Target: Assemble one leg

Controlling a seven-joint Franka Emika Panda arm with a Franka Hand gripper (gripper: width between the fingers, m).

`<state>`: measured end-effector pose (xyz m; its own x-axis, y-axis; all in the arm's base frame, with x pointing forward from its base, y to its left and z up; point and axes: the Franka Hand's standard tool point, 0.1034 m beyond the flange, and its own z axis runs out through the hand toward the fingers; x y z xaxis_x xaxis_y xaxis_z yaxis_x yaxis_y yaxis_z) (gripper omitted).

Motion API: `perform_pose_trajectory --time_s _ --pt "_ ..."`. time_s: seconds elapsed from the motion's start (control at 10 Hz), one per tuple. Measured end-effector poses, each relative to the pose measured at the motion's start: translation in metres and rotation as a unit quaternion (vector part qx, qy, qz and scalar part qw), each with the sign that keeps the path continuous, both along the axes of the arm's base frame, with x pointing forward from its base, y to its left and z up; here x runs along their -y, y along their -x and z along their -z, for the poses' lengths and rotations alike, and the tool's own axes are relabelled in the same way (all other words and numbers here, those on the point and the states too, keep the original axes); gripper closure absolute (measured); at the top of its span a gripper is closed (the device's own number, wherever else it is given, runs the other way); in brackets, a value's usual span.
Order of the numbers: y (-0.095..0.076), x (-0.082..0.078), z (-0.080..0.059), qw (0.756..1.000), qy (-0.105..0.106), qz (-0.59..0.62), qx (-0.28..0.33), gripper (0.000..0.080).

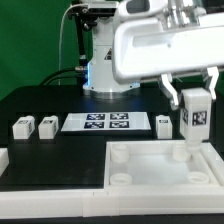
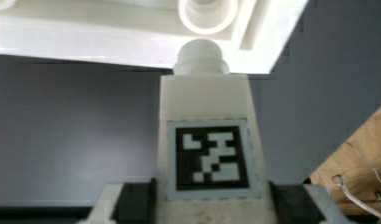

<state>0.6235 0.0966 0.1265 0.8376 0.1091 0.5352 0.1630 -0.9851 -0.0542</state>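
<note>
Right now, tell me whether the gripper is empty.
No, the gripper is shut on a tagged leg, held upright over a corner of the tray.

The leg point(image 1: 196, 115), a white block-shaped peg showing a black-and-white tag on its face, is hanging upright, clamped in the gripper point(image 1: 196, 98), above the white tray-like piece point(image 1: 150, 152) at the exterior view's right. Its rounded tip is pointing at a corner socket point(image 2: 208, 12); contact cannot be told. Three spare legs point(image 1: 22, 127) are sitting on the table.
</note>
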Motion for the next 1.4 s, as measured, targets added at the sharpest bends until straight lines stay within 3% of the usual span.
perform_pose_trajectory --time_s 0.2,0.6,1.4 --pt "-0.006 -0.009 0.008 1.000 -0.004 -0.003 -0.001 0.0508" --pt "0.001 -0.014 0.027 1.000 -0.004 -0.006 -0.012 0.0508" --pt "0.006 -0.009 0.037 1.000 -0.002 -0.006 -0.016 0.0508"
